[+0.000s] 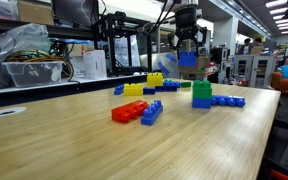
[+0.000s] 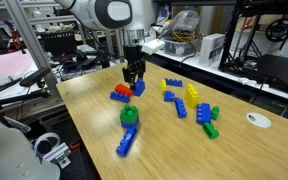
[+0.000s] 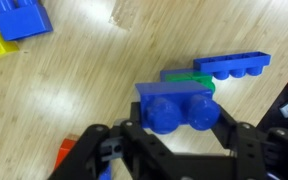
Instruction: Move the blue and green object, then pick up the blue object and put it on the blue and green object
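Right of the red-and-blue plastic brick pair (image 1: 136, 111) at mid-desk, the gripper (image 1: 188, 58) hangs clamped on the small squarish blue studded plastic brick (image 3: 179, 105), best carried level, then lowered stud-aligned onto the green-over-blue plastic brick tower (image 1: 201, 93) nearer the desk's right-hand edge.

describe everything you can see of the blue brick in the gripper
The blue object is a small, chunky toy brick of glossy blue plastic; the wrist view shows two rounded studs on it. It is clamped between the fingers of the gripper, one on each side, and hangs clear of the wooden table. Nothing else touches it. In the wrist view, the blue and green object sits on the table just beyond it.
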